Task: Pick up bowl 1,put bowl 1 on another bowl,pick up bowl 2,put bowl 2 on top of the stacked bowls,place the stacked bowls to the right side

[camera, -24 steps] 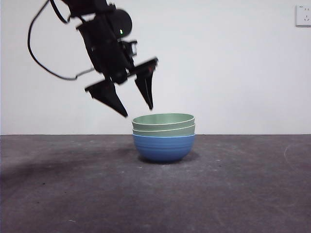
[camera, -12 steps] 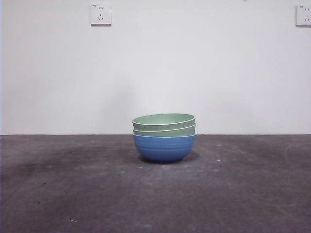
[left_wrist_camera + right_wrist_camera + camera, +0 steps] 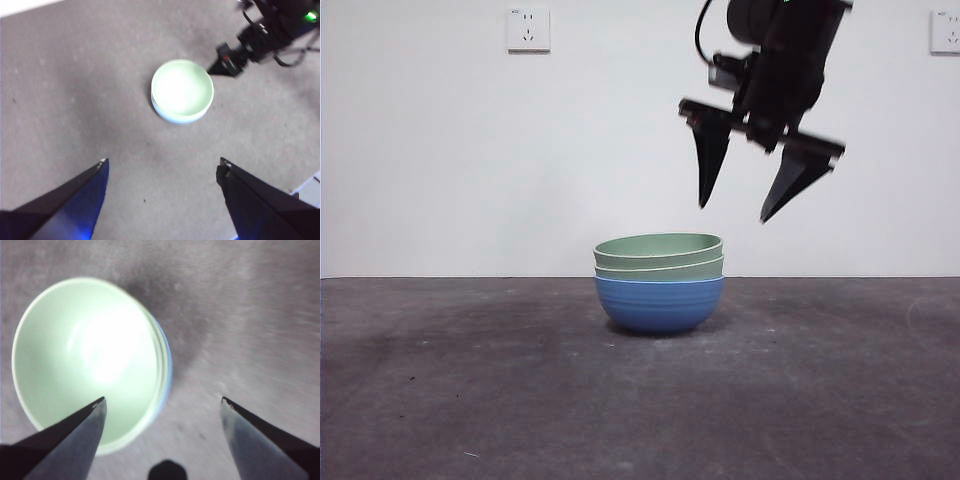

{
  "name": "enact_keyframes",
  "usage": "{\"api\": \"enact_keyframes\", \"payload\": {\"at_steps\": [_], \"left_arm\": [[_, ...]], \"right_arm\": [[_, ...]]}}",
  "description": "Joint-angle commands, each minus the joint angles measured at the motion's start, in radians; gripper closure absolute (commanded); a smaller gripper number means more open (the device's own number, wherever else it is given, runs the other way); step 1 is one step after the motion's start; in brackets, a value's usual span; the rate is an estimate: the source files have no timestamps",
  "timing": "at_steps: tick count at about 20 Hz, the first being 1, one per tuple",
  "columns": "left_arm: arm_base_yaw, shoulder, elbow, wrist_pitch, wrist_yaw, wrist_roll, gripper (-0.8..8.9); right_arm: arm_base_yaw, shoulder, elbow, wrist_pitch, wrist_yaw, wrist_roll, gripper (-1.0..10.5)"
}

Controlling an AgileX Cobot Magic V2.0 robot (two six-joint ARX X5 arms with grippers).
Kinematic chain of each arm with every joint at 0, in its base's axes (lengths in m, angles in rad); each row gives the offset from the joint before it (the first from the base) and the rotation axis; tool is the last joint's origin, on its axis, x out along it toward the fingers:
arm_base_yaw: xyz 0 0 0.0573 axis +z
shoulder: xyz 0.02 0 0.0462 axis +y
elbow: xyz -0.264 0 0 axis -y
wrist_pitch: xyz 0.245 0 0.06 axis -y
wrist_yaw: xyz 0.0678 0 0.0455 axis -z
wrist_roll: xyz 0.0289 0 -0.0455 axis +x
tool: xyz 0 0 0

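Standing on the grey worktop [image 3: 440,400] you have the stacked bowls [image 3: 659,280]: another bowl [image 3: 659,304], blue and ribbed, at the bottom, touching the worktop, with two pale green bowls nested inside it, the top green bowl [image 3: 658,247] upright and empty.

Right claw [image 3: 732,212]: you see it hanging in the air above the stack and toward its right rim, jaws spread wide, holding nothing, clear of the bowls. In its own wrist view the stack sits beneath one jaw.

Left claw [image 3: 162,167]: you find it high and well apart from the stack, jaws parted and empty.

Wall behind the stack: two white sockets, one [image 3: 528,29] left of the stack, one [image 3: 945,31] far right.
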Motion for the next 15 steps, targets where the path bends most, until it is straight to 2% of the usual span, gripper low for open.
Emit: {"api": "enact_keyframes", "payload": {"at_steps": [1,12,13,15], "left_arm": [[-0.002,0.0,0.0,-0.002,0.006,0.014,4.49],[-0.002,0.0,0.0,0.002,0.009,0.014,4.49],[-0.002,0.0,0.0,0.006,0.009,0.014,4.49],[-0.002,0.0,0.0,0.015,0.009,0.014,4.49]], "right_arm": [[-0.013,0.052,-0.003,0.045,-0.054,0.042,5.6],[-0.019,0.195,-0.003,0.115,-0.083,0.052,5.7],[-0.019,0.195,-0.003,0.118,-0.083,0.052,5.9],[-0.019,0.198,-0.003,0.109,-0.122,0.052,7.1]]}}
